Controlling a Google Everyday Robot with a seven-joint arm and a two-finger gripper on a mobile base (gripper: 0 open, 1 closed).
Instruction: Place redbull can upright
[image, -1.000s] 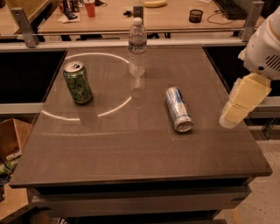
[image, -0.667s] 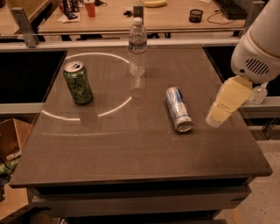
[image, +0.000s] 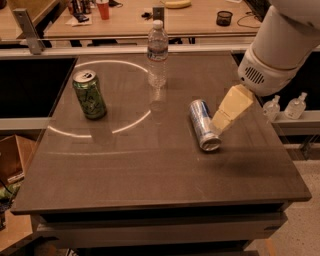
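A: Redbull can (image: 202, 122)?
B: Down on its side, right of centre on the table (image: 150, 175). Its long axis runs roughly away from the camera. One silver end faces the near edge, turned a little right. Body blue and silver.
A: Gripper (image: 220, 122)?
B: Cream-coloured, on the white arm (image: 277, 47) that enters from the upper right. It slants down and left. Its tip is just beside the can's right flank, about mid-body. Touching or a slight gap: cannot tell.
A: Wide, narrow, holding?
B: Wide or narrow: cannot tell. Holding nothing. From this side it reads as one pale wedge. The can lies flat on the tabletop.
A: Other items?
B: Green can (image: 90, 95) upright on the left part of the table, well apart from the redbull can. Bottle (image: 157, 52), clear plastic with a white cap, upright near the far edge. A thin bright ring (image: 116, 62) lies on the surface. The green can stands inside it, and the bottle is at its right rim.
A: Off the table?
B: Two small bottles (image: 272, 107) on a ledge to the right. Red cup (image: 103, 9) on the wooden bench behind.
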